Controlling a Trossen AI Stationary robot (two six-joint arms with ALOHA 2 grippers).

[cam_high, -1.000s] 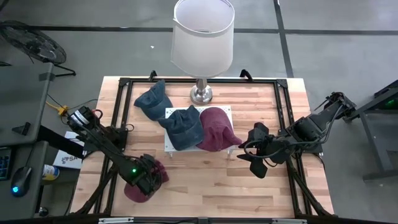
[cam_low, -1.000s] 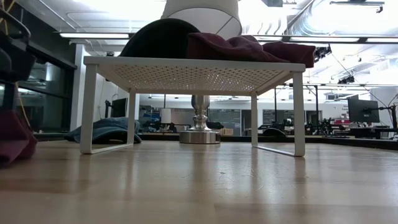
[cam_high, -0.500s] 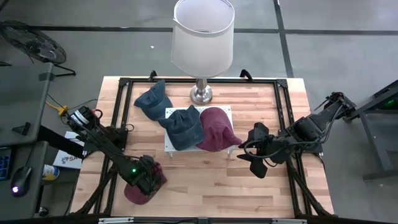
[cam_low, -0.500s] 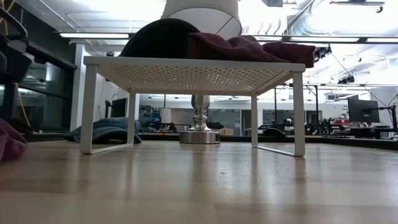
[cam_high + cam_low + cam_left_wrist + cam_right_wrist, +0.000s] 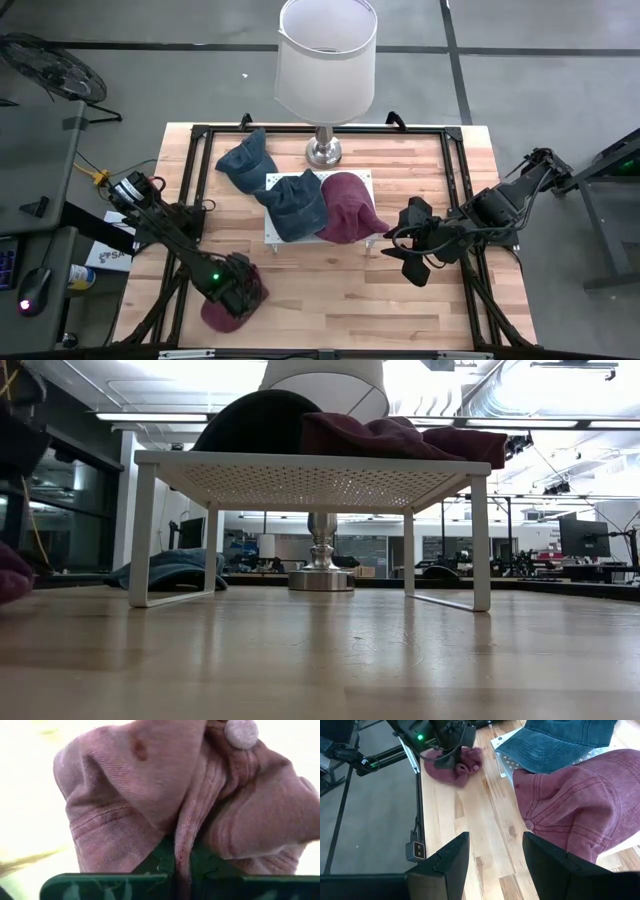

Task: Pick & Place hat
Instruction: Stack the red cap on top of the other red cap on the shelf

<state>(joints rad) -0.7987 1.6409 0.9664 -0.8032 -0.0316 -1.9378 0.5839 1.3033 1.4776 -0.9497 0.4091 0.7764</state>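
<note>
A maroon hat (image 5: pixel 222 314) lies crumpled on the table near its near left corner; it also shows at the low view's left edge (image 5: pixel 12 572). My left gripper (image 5: pixel 238 292) stands over it, shut on its cloth. In the left wrist view the hat's crown fills the picture, with its top button (image 5: pixel 241 732) beyond the fingers. My right gripper (image 5: pixel 408 262) hangs open beside the right end of a white rack (image 5: pixel 270 236), touching nothing. A blue denim hat (image 5: pixel 293 205) and a second maroon hat (image 5: pixel 345 208) rest on the rack's top. My left gripper (image 5: pixel 182 857) pinches a raised fold of the hat's crown cloth (image 5: pixel 184 827) between its two fingers, a little short of the top button. The fingers come from above, pointing down. The hat bunches around them, and its lower part lies on the table.
Another blue hat (image 5: pixel 245 160) lies on the table at the far left. A lamp with a white shade (image 5: pixel 325 60) stands at the far middle behind the rack. Bare wood lies between the rack and the near edge. A black frame (image 5: pixel 190 135) runs around the table.
My left gripper has shut on the maroon hat and taken hold of its crown. The cloth has been gathered into a fold between the fingers, and the part of the hat that lay toward the table's right has drawn in under the gripper.
</note>
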